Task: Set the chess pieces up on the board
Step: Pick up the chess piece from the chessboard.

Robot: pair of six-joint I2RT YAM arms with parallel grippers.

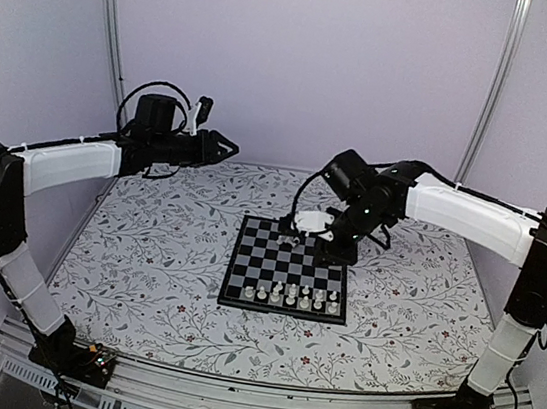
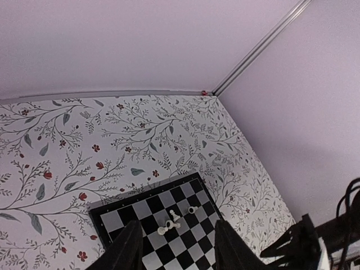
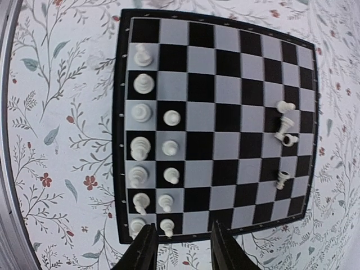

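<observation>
From above, the board [image 1: 277, 250] lies mid-desk [image 1: 147, 248], with white chess pieces [image 1: 291, 293] standing in two rows along its near edge. The left hand [image 1: 223, 145] hangs high over the far left of the desk, well apart from the board. The right hand [image 1: 334, 253] points down over the board's right side.

The left wrist camera shows the left hand [image 2: 175, 250] released and empty, with four pieces [image 2: 175, 216] near the board's [image 2: 143, 211] far side.

The right wrist camera shows the right hand [image 3: 183, 250] released, fingers apart with nothing between them, at the board's [image 3: 225, 90] edge. A few pieces [image 3: 284, 135] are scattered, some toppled, near the side opposite the rows.
</observation>
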